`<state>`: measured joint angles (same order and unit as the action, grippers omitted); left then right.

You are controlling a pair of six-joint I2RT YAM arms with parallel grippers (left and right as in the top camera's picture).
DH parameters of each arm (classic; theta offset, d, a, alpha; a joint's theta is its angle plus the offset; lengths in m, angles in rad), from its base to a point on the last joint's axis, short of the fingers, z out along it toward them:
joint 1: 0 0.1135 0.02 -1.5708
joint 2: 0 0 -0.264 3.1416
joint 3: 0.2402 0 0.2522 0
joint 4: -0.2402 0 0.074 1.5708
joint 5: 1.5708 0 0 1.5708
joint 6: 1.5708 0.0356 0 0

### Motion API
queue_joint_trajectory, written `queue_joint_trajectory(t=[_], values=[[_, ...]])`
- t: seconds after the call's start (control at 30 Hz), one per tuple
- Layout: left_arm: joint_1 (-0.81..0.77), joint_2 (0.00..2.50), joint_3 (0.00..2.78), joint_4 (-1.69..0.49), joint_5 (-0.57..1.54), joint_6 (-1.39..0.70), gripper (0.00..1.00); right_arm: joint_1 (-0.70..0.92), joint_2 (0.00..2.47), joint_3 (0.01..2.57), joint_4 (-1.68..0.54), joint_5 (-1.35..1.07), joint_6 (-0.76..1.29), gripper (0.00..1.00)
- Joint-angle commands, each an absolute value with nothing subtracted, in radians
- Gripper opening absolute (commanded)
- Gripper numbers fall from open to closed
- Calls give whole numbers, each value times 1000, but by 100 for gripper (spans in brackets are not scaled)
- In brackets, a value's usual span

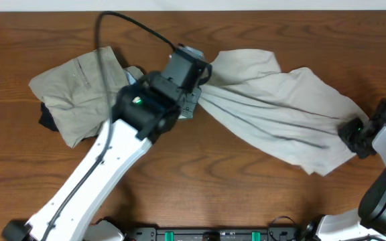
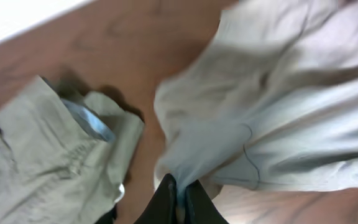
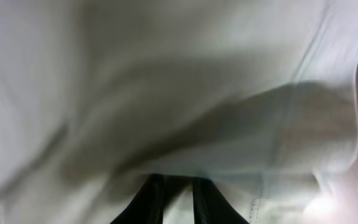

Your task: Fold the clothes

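Note:
A large pale cream-white garment (image 1: 280, 107) stretches across the table's right half, held up by my left gripper only. My left gripper (image 1: 200, 84) is shut on its left end; the left wrist view shows the cloth (image 2: 272, 112) bunched between the black fingers (image 2: 180, 193). My right gripper (image 1: 350, 134) is partly open at its right edge; the right wrist view is filled with the cloth (image 3: 166, 93), which runs between the fingers (image 3: 178, 193). A khaki-tan garment with stitched seams (image 1: 79, 84) lies crumpled at the left; it also shows in the left wrist view (image 2: 42, 162).
A dark piece of cloth (image 1: 47, 119) pokes out under the khaki garment's left edge. The left arm's black cable (image 1: 122, 21) loops above the khaki garment. The wooden table (image 1: 213, 181) runs to a white strip at the back.

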<state>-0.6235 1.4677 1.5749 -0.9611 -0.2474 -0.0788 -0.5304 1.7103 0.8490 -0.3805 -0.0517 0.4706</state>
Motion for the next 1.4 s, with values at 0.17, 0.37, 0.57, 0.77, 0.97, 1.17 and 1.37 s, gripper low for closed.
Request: queue_joint_trajectory(t=[0.17,0.37,0.57,0.77,0.97,1.17,1.37], values=[[-611,1417,1609,-965,-334,-81,6,-626,1794,921,-429,-86,492,15],[-612,1418,1609,-968,-334,-79,6,-638,1791,1030,-547,-291,384,21],[-612,1418,1609,-968,-334,-79,6,-616,1705,1047,-646,-510,272,33],[-612,1418,1609,-968,-334,-79,6,-562,1557,1044,-811,-507,196,38],[-612,1418,1609,-964,-334,-78,6,-360,1502,1010,-905,-520,86,45],[-612,1418,1609,-964,-334,-71,6,-106,1505,915,-829,-494,54,46],[-612,1418,1609,-965,-334,-60,6,91,1505,822,-715,-348,76,47]])
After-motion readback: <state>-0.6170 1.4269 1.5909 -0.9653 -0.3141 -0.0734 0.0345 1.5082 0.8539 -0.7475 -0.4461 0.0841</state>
